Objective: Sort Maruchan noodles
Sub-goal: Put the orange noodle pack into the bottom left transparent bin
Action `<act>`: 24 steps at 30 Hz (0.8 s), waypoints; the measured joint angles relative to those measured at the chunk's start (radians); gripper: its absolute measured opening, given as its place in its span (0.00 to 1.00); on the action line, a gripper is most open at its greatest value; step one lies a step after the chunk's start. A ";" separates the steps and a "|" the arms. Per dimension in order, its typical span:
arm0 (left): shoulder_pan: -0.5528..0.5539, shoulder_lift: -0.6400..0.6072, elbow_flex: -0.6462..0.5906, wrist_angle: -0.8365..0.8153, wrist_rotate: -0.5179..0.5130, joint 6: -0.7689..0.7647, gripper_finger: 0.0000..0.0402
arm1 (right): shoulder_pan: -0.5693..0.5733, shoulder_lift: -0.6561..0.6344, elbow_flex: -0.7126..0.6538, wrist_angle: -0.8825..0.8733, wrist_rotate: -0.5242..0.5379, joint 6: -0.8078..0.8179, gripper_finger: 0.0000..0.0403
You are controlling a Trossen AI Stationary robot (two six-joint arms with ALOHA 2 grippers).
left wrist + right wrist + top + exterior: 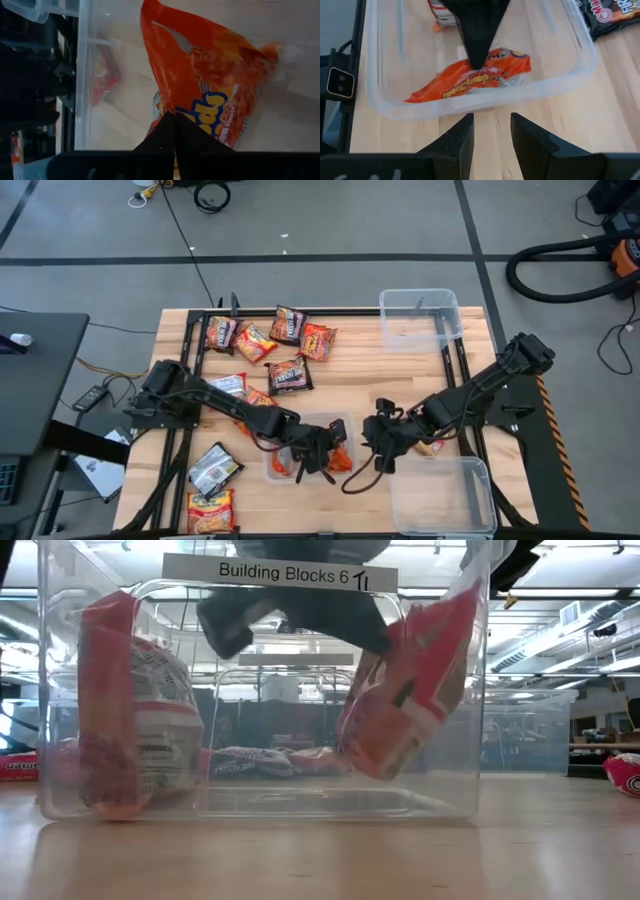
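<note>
My left gripper (326,462) reaches down into the small clear bin (275,465) at the table's near middle, shut on an orange noodle packet (341,461). In the low view this packet (420,690) hangs tilted at the bin's right side. A second orange-red packet (108,710) and a silver-white one (165,730) stand at the bin's left side. My right gripper (491,122) is open and holds nothing. It hovers over bare table just right of the bin (485,102). My left gripper pinches the orange packet between its two shut fingers (175,131) on the wrapper's printed face near one long edge (200,107). The fingers come from above, pointing down into the bin (476,60). The packet hangs tilted inside the bin. Whether its lower end (368,762) touches the floor I cannot tell.
Several packets lie on the table's far left (270,340), with two more near the left front corner (213,485). One packet (432,446) lies under my right arm. An empty clear bin (420,315) stands at the far right and another (440,495) at the near right.
</note>
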 joint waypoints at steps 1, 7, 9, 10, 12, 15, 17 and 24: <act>0.005 0.000 -0.015 0.018 0.005 0.009 0.00 | -0.004 0.000 0.000 0.000 -0.002 -0.002 0.33; 0.008 0.003 -0.063 0.034 0.000 0.037 0.02 | -0.024 0.000 0.000 -0.007 -0.027 -0.028 0.33; 0.004 0.003 -0.064 0.026 -0.014 0.037 0.05 | -0.032 0.000 0.000 -0.007 -0.028 -0.029 0.33; 0.004 0.003 -0.064 0.027 -0.017 0.037 0.07 | -0.034 0.000 0.000 -0.007 -0.028 -0.030 0.33; 0.005 0.003 -0.064 0.027 -0.018 0.029 0.10 | -0.035 0.000 0.000 -0.007 -0.029 -0.034 0.33; 0.005 0.003 -0.064 0.026 -0.020 0.012 0.15 | -0.034 0.000 0.000 -0.007 -0.029 -0.032 0.33; 0.005 0.003 -0.064 0.025 -0.021 0.005 0.19 | -0.034 0.000 0.000 -0.007 -0.029 -0.030 0.33; 0.005 -0.009 -0.045 0.024 -0.075 -0.067 0.36 | -0.033 0.000 0.000 -0.007 -0.029 -0.029 0.34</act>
